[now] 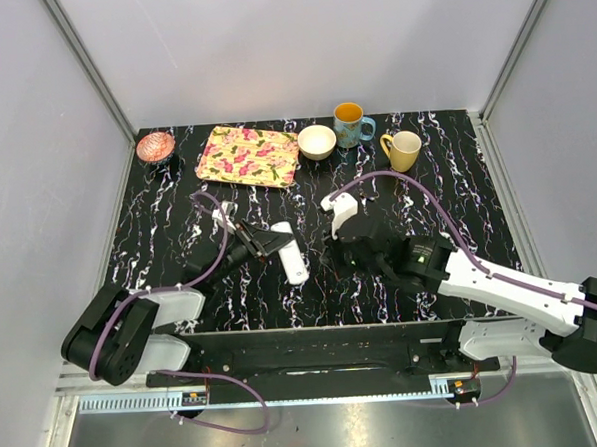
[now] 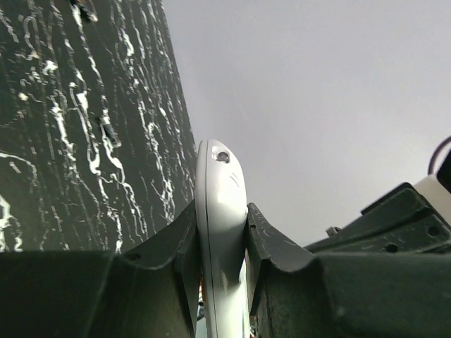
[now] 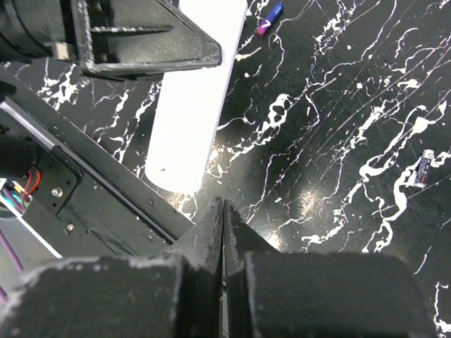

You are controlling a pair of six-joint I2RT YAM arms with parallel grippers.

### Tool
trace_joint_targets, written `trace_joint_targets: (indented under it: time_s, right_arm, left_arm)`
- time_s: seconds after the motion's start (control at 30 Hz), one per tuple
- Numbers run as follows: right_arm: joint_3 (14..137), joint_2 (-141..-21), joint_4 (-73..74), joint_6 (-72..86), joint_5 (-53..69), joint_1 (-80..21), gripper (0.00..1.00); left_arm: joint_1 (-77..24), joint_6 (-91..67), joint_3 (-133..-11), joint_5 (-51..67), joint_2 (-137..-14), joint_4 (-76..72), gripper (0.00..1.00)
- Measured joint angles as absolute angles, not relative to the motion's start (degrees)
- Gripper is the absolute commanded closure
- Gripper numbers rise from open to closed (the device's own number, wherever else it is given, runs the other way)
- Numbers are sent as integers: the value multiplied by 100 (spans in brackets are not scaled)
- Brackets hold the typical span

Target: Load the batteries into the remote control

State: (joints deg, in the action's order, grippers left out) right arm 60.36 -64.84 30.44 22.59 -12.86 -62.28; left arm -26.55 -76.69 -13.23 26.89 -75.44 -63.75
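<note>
Top external: remote control mid-table, pinched edgewise in L gripper. Right wrist: R gripper fingers pressed together, nothing betw. Purple batt just beyond remote; dark batt well apart, both loose on tabletop.

My left arm stretched in from the table's near-left corner, its gripper clamped on the remote control. My right gripper (jaws pressed together, empty) hung just beside the remote.
</note>
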Motion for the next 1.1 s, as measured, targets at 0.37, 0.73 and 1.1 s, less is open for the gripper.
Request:
trace_joint_targets:
  time_s: [0.37, 0.73, 1.1]
  right_arm:
    - [6189, -6591, 3212, 1876, -1125, -6233, 11]
    - [6390, -6980, 3105, 1754, -913, -6388, 23]
    - [7146, -7723, 3280, 2270, -895, -6412, 28]
  left_arm:
    - [-2655, -7557, -1706, 3063, -7262, -5826, 100]
    - [-2652, -6987, -2088, 3041, -6744, -4552, 100]
    - [-2652, -6724, -2088, 2904, -6469, -3953, 100]
